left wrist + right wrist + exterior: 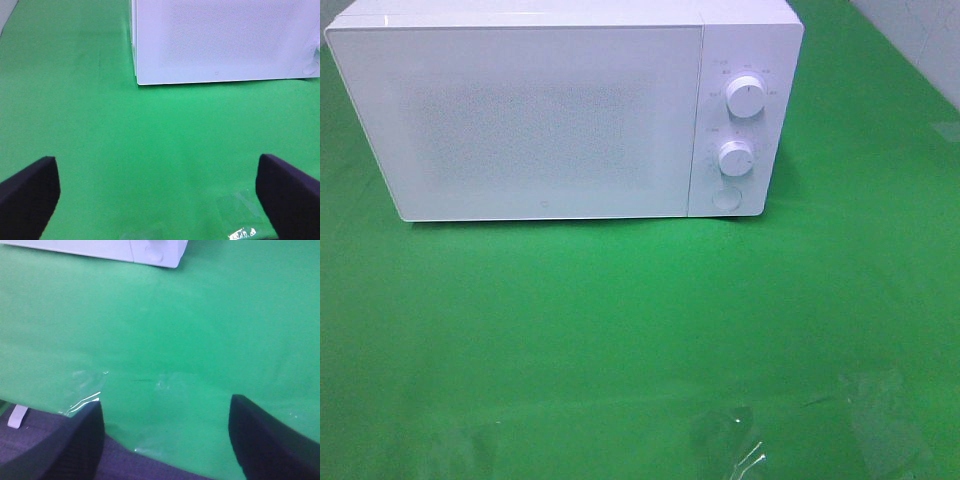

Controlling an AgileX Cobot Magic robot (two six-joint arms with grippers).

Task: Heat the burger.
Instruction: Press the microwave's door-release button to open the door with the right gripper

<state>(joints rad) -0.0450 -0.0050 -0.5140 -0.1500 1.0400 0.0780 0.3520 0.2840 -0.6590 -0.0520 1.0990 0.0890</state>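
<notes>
The burger is out of view in every frame. A white microwave [560,110] stands at the back of the green table with its door shut; it has two round knobs [747,100] and a round button [725,197] on its right panel. It also shows in the left wrist view [220,40] and its lower corner in the right wrist view [150,252]. My left gripper [157,200] is open and empty over bare green cloth in front of the microwave. My right gripper [165,435] is open and empty near the table's front edge. Neither arm shows in the exterior high view.
The green cloth [620,330] covers the table. Clear tape patches [735,440] lie near the front edge, also in the right wrist view [87,395]. A dark floor [45,450] shows beyond the cloth's edge. A white wall [920,40] is at the back right.
</notes>
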